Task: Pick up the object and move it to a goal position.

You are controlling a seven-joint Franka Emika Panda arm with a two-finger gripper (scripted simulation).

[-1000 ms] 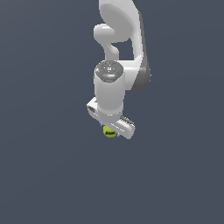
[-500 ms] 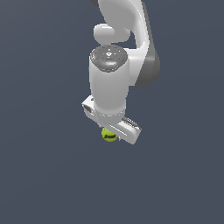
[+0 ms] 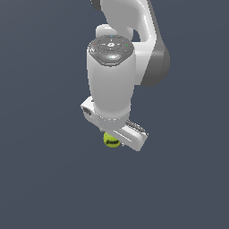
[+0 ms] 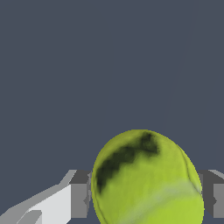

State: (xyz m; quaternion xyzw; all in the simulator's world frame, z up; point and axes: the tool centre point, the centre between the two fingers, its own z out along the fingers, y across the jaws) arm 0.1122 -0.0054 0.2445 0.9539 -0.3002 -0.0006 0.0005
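Plain dark grey background surrounded the arm; we found no goal marker. We recorded the pincer (image 3: 114,142) clamped on the ball (image 3: 111,140), fingers (image 4: 78,200) at its 3 and 9 o'clock. It sat centred, directly beneath the wrist.

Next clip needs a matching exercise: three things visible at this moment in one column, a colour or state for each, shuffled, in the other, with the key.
Things:
1. ball
2. gripper
3. round cap on top of the arm

Colour or state:
A. white, closed on something
B. grey, with small markings
C. yellow-green with a dark mark, held between the fingers

Pairs: 1-C, 2-A, 3-B
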